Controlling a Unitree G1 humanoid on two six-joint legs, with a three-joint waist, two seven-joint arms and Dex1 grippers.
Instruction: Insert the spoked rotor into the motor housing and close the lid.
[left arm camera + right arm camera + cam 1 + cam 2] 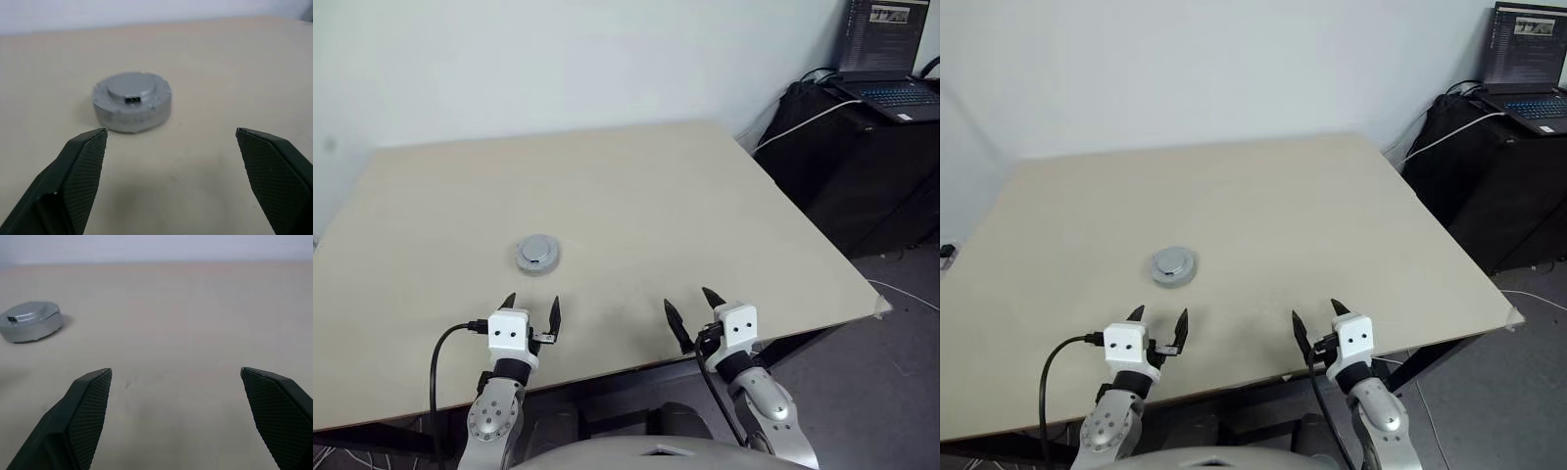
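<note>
A light-grey round lid (537,253) lies plain face up on the beige table (636,186), left of centre, as the top of a closed grey puck (132,103). The spoked rotor and the motor housing are hidden under it. My left gripper (531,302) hovers open just short of the puck, near the table's front edge, pointing at it with nothing between its fingers. My right gripper (689,300) stands open and empty further right, level with the left one. From the right wrist the puck (31,321) sits well off to the side.
Beyond the table's far right corner stands a dark cabinet (862,147) with an open laptop (891,59) and a white cable. A pale wall runs behind the table. A black cable (438,362) loops off my left wrist.
</note>
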